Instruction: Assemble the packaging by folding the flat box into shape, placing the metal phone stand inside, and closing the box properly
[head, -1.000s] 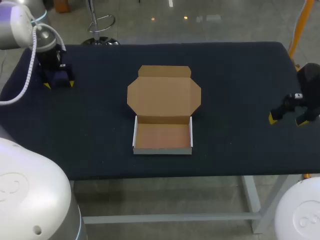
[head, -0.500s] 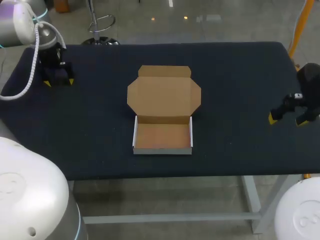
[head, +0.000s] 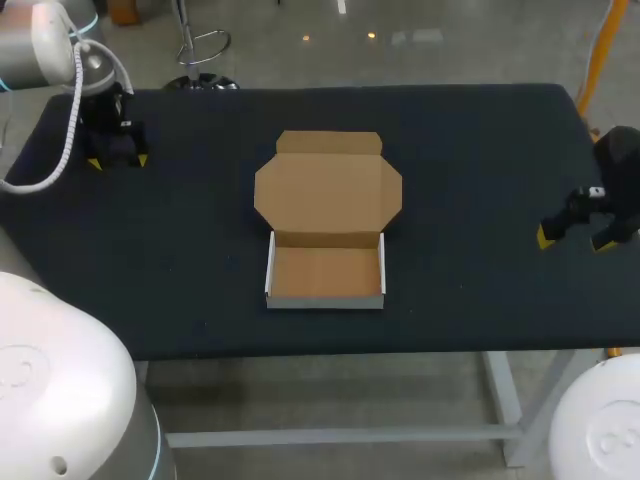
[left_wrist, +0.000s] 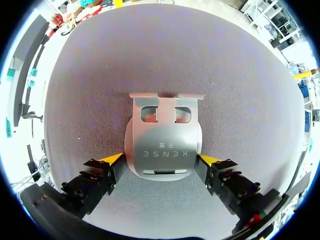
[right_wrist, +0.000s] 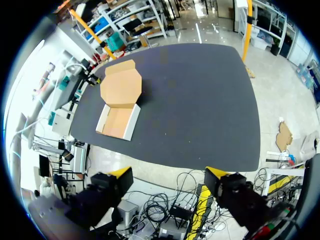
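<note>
Gripping the phone stand (left_wrist: 163, 135) with the left hand (left_wrist: 160, 157) at the far left corner of the table (head: 480, 140); yellow fingertips (left_wrist: 114, 158) spread wide and set against the two opposite edges of the rounded base. Oriented flat, face parallel to the table, with the slotted end and its bent lip pointing away from the wrist. Positioned at the middle of the table, well apart from both hands: folded box (head: 325, 299), white outside and brown inside, all four walls upright, open side up. Hinged at the far wall and laid back flat on the table: brown lid (head: 328, 190), side flaps spread out, tuck flap along its far edge. Stationed at the right edge of the table, roughly level with the box: right hand (head: 577, 237), fingers wide apart, holding nothing. Viewed from the right wrist: box well ahead of that hand, toward the left arm's side.
</note>
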